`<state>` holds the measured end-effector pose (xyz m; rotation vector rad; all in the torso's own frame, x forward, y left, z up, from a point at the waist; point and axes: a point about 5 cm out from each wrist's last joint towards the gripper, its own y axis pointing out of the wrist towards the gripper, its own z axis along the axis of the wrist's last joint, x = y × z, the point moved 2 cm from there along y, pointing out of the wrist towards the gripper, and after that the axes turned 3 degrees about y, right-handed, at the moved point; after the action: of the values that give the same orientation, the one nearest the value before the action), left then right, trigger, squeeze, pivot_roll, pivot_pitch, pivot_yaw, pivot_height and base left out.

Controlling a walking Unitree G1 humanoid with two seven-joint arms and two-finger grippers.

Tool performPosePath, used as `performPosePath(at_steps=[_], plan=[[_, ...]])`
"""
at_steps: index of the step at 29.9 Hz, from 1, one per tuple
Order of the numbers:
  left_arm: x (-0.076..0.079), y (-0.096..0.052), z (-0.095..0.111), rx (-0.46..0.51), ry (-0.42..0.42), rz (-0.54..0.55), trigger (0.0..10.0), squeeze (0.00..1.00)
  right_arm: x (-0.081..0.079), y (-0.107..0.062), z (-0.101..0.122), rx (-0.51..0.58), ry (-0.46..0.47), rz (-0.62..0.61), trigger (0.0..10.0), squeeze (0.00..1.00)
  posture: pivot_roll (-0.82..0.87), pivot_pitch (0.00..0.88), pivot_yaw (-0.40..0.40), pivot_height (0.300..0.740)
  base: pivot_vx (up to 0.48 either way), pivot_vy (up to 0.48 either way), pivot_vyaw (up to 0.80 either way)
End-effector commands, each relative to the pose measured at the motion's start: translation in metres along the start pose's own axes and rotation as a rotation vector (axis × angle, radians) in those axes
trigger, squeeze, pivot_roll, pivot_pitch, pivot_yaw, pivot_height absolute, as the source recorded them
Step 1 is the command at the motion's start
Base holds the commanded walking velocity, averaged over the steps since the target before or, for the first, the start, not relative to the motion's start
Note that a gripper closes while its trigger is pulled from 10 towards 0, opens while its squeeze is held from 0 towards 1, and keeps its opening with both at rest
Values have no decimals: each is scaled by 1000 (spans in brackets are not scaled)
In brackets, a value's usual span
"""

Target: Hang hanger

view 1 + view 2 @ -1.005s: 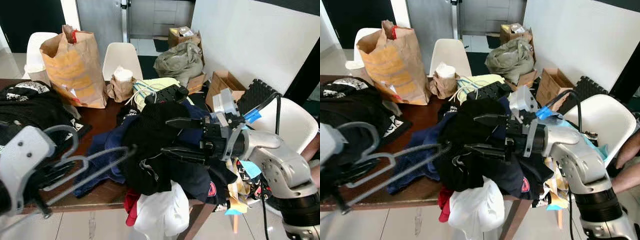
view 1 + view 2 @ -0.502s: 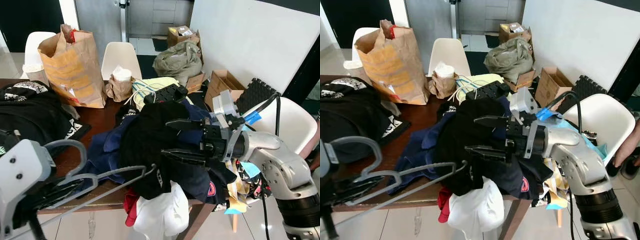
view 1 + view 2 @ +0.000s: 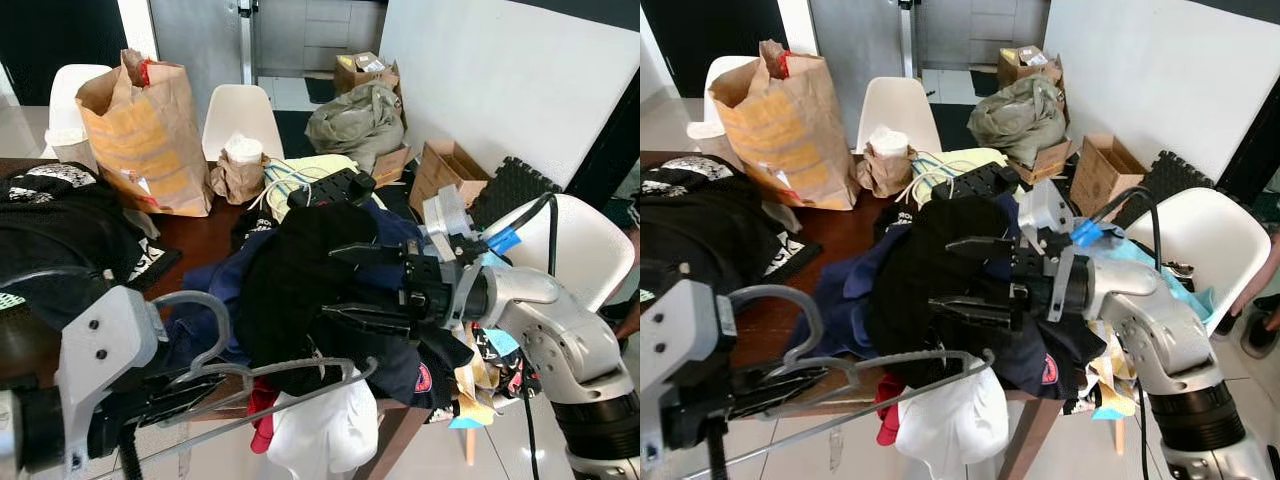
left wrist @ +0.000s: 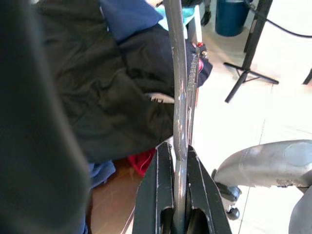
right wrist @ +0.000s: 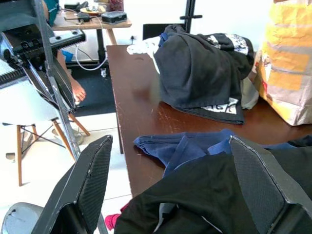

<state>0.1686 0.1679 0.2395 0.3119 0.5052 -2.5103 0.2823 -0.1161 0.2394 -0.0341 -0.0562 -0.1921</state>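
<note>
A grey plastic hanger (image 4: 177, 73) sticks out to the right from my left gripper (image 3: 190, 388), which is shut on it near the hook. The hanger hangs low in front of the table edge, its far tip close to a heap of black and navy clothes (image 3: 290, 285). In the left wrist view both fingers (image 4: 161, 170) press on the hanger's stem. My right gripper (image 3: 332, 282) is open, held level over the heap with its fingers pointing left. Nothing is between its fingers (image 5: 85, 183).
The dark wooden table (image 3: 205, 235) carries a brown paper bag (image 3: 145, 130), more black clothes (image 3: 60, 220) at the left, and a power strip. White chairs (image 3: 240, 115) stand behind it and at the right (image 3: 585, 245). Cardboard boxes (image 3: 445, 165) sit by the wall.
My left gripper has carried the hanger rightward, so its tip now reaches the front of the clothes heap. The right gripper has stayed open in about the same place.
</note>
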Motion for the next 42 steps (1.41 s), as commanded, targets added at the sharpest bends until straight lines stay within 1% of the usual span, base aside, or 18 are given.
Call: performPosePath(at_steps=[1,9,14,23,24,27,28,29,31,32,33,34,36,37,39,40,41,42], plan=[[1,4,-1,8,-8,-24,10000,0,-4,0,3,6,-11,23,10000,984,63,0,-59,740,-390,0,0],[-7,12,-6,-4,5,-9,10000,0,-5,-1,4,8,-19,29,10000,980,65,0,-56,740,-400,0,0],[-13,23,-4,34,-2,0,10000,0,-11,6,-5,-25,-16,54,10000,965,65,0,-52,740,-469,0,0],[-16,28,-5,32,5,4,10000,0,-11,7,-11,-66,-21,48,10000,929,59,0,-44,740,-448,0,0],[-20,29,-7,29,11,26,10000,0,-12,8,-14,-82,-21,48,10000,902,57,0,-44,740,0,0,0],[-26,30,-10,26,18,59,10000,0,-12,8,-16,-94,-21,48,10000,890,55,0,-44,740,0,0,0],[-36,29,-16,13,41,129,10000,0,-12,8,-18,-108,-26,45,10000,875,57,0,-47,740,0,0,0],[-45,28,-23,-7,65,183,10000,0,-10,7,-20,-135,-38,31,10000,867,58,0,-48,740,0,0,0],[-52,27,-28,-25,86,228,10000,0,-2,7,-26,-188,-72,-18,10000,847,58,0,-48,740,0,0,0],[-52,27,-28,-25,86,228,10000,0,-2,7,-26,-188,-72,-18,10000,847,58,0,-48,740,0,0,0],[-57,26,-33,-38,103,262,10000,0,6,5,-31,-232,-96,-70,10000,835,58,0,-49,740,0,0,0],[-57,26,-33,-38,103,262,10000,0,6,5,-31,-232,-96,-70,10000,835,58,0,-49,740,0,0,0],[-63,24,-35,-42,124,295,10000,0,19,2,-33,-269,-128,-138,10000,808,63,0,-52,740,0,0,0],[-64,24,-36,-41,131,300,10000,0,22,1,-32,-268,-133,-150,10000,729,63,0,-52,740,0,0,0],[-64,24,-36,-41,131,300,10000,0,22,1,-32,-268,-133,-150,10000,729,63,0,-52,740,0,0,0],[-64,24,-36,-40,137,295,10000,0,23,0,-29,-262,-141,-151,10000,592,61,0,-49,740,0,0,0],[-64,24,-36,-40,137,295,10000,0,23,0,-29,-262,-141,-151,10000,592,61,0,-49,740,0,0,0],[-62,26,-36,-39,142,277,10000,0,20,2,-25,-250,-148,-129,10000,114,60,0,-48,740,0,0,0]])
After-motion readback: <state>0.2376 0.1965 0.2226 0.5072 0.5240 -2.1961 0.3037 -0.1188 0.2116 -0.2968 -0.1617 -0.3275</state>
